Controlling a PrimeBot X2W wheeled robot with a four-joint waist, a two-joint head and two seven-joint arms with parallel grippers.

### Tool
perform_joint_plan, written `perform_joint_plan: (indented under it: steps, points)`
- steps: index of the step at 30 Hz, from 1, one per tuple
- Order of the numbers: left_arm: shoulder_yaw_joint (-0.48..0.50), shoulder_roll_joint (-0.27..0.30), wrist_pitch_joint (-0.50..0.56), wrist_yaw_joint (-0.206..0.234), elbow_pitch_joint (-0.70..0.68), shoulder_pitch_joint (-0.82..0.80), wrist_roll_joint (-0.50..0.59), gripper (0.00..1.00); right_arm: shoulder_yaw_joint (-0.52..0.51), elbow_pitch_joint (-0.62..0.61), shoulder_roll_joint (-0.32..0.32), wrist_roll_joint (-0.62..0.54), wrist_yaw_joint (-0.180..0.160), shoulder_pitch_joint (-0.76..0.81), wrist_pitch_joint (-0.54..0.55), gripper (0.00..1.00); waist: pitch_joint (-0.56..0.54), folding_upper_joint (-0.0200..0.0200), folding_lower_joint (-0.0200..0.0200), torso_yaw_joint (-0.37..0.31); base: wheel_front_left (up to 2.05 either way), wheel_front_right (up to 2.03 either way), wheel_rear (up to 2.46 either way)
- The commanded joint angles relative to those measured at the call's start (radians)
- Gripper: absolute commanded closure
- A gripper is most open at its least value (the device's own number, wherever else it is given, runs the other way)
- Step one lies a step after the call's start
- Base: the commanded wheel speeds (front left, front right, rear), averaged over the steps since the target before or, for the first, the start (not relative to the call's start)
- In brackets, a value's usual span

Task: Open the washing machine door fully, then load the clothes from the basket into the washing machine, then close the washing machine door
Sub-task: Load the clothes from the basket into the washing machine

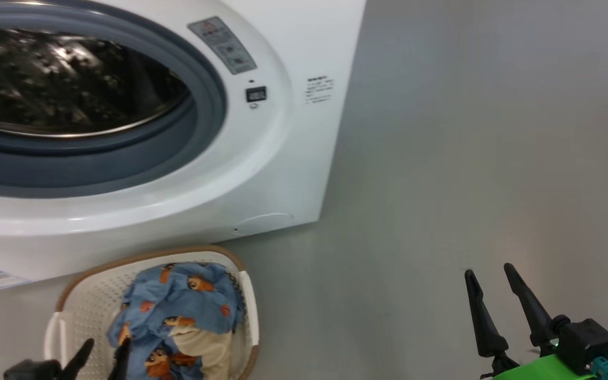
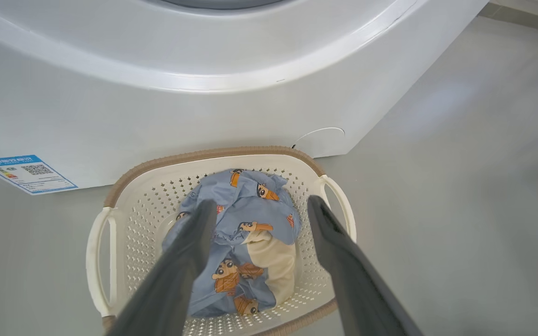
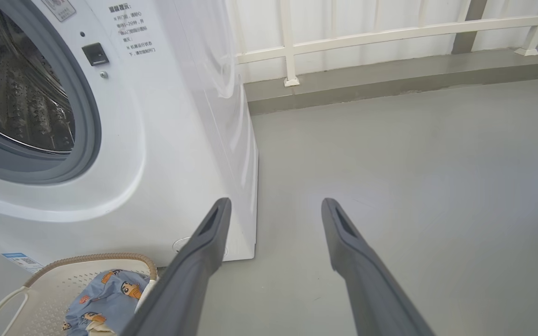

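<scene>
1. Clothes [image 1: 177,311], blue cartoon-print plus a cream piece, bundled in the basket [image 1: 93,295] on the floor [image 1: 467,132], just in front of the washing machine [image 1: 283,158]. From the head: drum [image 1: 61,79] mouth uncovered inside the grey gasket [image 1: 124,158], no laundry visible in it. Left hand [image 1: 107,343] released, hovering at the bundle's near edge. Right hand [image 1: 488,272] likewise released and empty, well apart over bare floor.
2. From the left wrist: dark fingers [image 2: 189,242] splayed to either side of the bundle, apparently above it rather than touching; nothing grasped. Blue label sticker [image 2: 26,173] low on the machine's front, round flap [image 2: 320,140] just behind the basket's brown rim.
3. From the right wrist: spread wide, holding nothing, aimed at the floor beside the machine's front corner; white railing [image 3: 367,37] beyond.
4. Judged progress: opening of the washing machine door apparently done. Loading only at its start, with the whole bundle in the basket. Left to do: grasp, lift into the drum, then shut the door.
</scene>
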Motion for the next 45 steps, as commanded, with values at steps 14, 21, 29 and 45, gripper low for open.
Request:
perform_joint_plan:
  steps: [14,21,29,45]
  points:
    - [-0.080,0.160,0.035,-0.003,0.196,-0.199,-0.127,0.00,0.074,-0.094,-0.013,0.035,0.006,-0.071,-0.012,0.00,0.212,0.0000,-0.0001,-0.177,0.00,0.00,0.00]
    - [-0.155,0.227,0.037,-0.003,0.308,-0.295,-0.215,0.00,0.113,-0.136,-0.013,0.054,0.006,-0.099,-0.012,0.00,0.313,0.0000,-0.0001,-0.221,0.00,0.00,0.00]
    - [-0.225,0.299,0.023,-0.003,0.395,-0.373,-0.303,0.00,0.167,-0.191,-0.013,0.068,0.006,-0.141,-0.012,0.00,0.426,0.0000,-0.0001,-0.264,0.00,0.00,0.00]
    - [-0.353,0.400,-0.037,-0.003,0.478,-0.495,-0.431,0.00,0.223,-0.262,-0.013,0.074,0.006,-0.177,-0.012,0.00,0.567,0.0000,-0.0001,-0.295,0.00,0.00,0.00]
